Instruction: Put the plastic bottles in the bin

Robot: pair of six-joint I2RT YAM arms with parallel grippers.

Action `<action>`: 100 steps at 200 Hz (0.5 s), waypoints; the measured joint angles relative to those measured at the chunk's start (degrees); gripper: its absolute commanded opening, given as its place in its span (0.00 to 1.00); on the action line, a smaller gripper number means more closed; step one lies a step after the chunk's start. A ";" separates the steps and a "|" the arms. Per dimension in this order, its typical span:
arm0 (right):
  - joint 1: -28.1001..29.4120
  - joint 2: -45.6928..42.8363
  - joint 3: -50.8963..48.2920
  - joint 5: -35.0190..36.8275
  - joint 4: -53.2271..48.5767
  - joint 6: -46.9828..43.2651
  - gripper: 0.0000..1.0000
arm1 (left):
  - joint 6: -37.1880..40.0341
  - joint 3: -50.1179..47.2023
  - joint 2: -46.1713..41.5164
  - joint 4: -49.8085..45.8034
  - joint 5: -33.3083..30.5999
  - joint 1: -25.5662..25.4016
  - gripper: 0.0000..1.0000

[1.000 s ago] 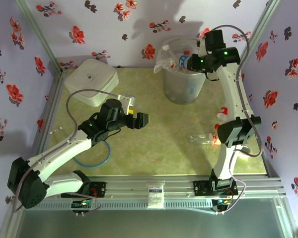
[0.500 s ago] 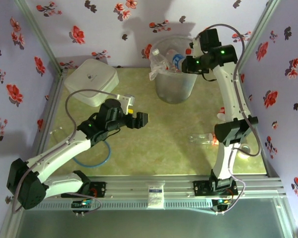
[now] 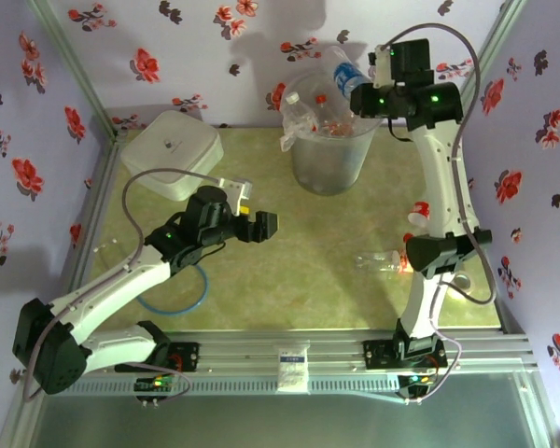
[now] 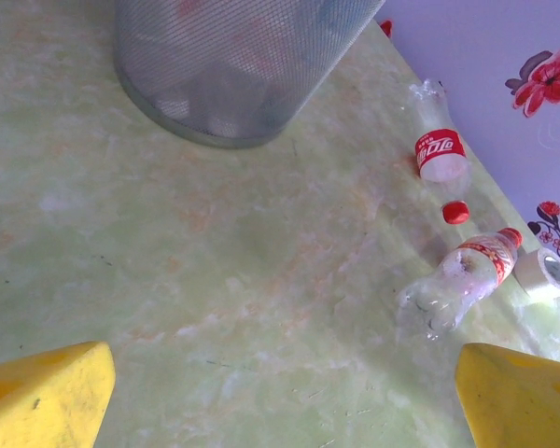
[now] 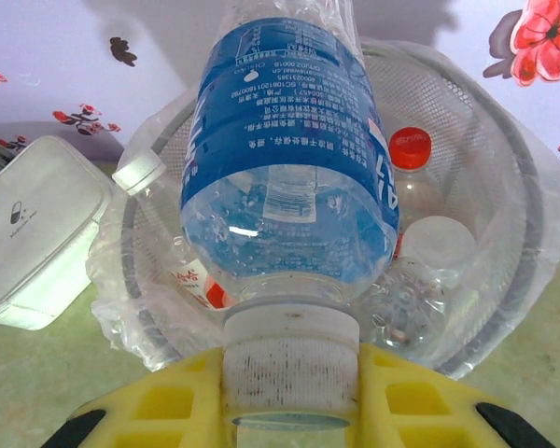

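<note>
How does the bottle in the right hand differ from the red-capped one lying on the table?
The held bottle has a blue label; the table bottle red-white. The right hand grips the held bottle over the bin; the table bottle lies flat, untouched. Both are clear plastic.

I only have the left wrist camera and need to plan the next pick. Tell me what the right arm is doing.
Observer: The right gripper is shut on the cap end of a blue-label bottle, held above the bin.
Operator: Report what is in the bin.
Observer: Several bottles lie inside, among them a red-cap bottle.
Operator: Place the clear bottle I see on the table against the right arm.
Observer: From the top camera, the clear bottle lies on the table just left of the right arm's elbow joint, close beside it.
</note>
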 measured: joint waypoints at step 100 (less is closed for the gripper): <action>0.79 0.33 -12.39 1.31 6.95 -1.75 0.50 | -5.40 2.27 2.91 2.05 0.00 1.88 0.89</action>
